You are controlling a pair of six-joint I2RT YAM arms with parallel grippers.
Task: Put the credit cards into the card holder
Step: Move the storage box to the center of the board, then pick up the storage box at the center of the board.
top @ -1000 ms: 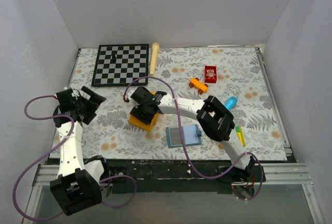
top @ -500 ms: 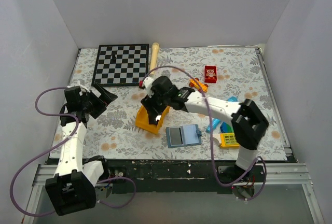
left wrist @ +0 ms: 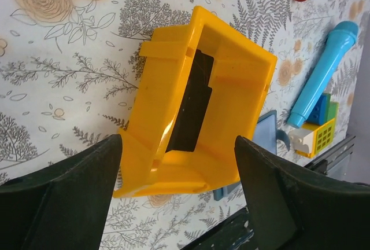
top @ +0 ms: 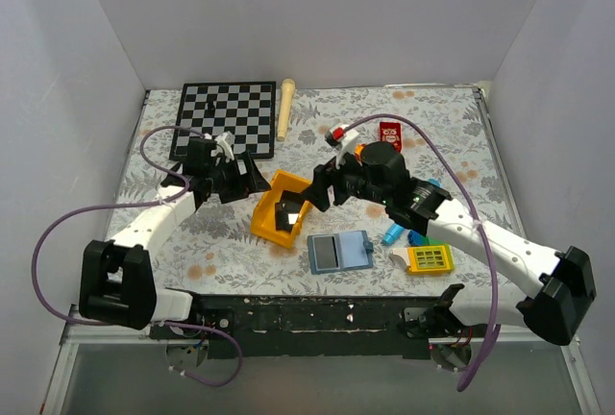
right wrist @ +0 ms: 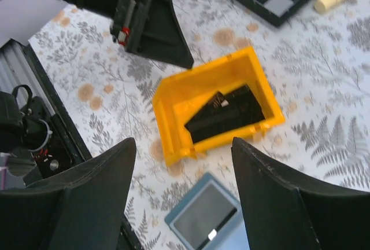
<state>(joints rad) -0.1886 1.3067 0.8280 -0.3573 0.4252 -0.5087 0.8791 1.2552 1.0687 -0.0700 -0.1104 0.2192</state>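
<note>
Card holder (top: 341, 252): nearest to me, lying open and flat by the table's near edge, with no card in it yet.
Yellow bin (top: 261, 215): just beyond the holder and to its left, set askew on the floral cloth.
Credit cards (left wrist: 191, 111): black, overlapping on the bin's floor, their long axis along the bin's length.
Left gripper (top: 240, 177): at the bin's far-left side, fingers spread wide and gripping nothing. In its wrist view the bin lies between the fingers, which would close across the cards' short side.
Right gripper (top: 322, 189): at the bin's right side, fingers wide and empty. The cards lie oblique to it.
Judgement: I read the left arm as better aligned for the pick.
</note>
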